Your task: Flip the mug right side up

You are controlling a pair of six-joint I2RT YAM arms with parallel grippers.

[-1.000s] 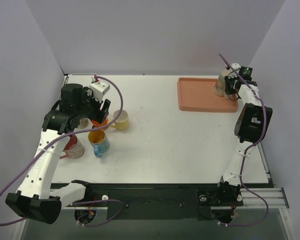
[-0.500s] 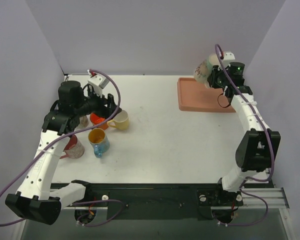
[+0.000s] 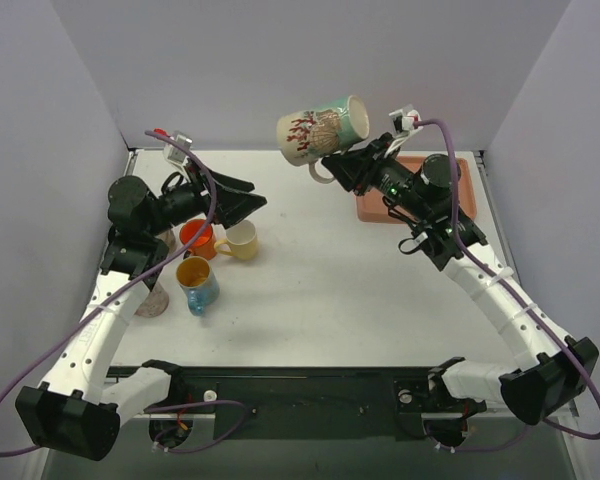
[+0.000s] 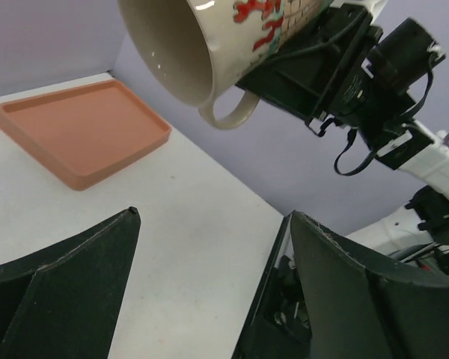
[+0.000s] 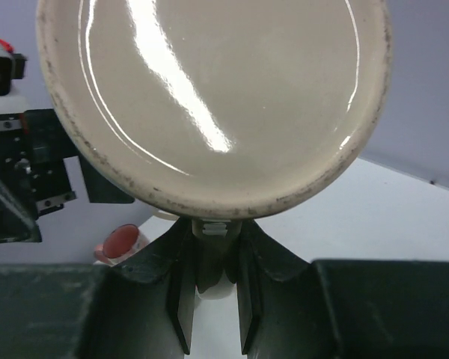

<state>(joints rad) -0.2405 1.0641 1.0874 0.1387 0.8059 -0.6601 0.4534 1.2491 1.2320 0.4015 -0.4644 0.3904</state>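
Right pincer (image 3: 332, 172) clamps the mug (image 3: 320, 130) by its handle, sideways above the tabletop (image 3: 330, 290); left pincer (image 3: 248, 196) gapes wide, empty.

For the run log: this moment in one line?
mug: aloft, on its side | right fingers: shut on its handle | left fingers: open, empty

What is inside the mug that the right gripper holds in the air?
From the left wrist view, the mug shows only a bare cream inner wall, nothing in it. Its inner bottom lies beyond the picture's edge, unseen.
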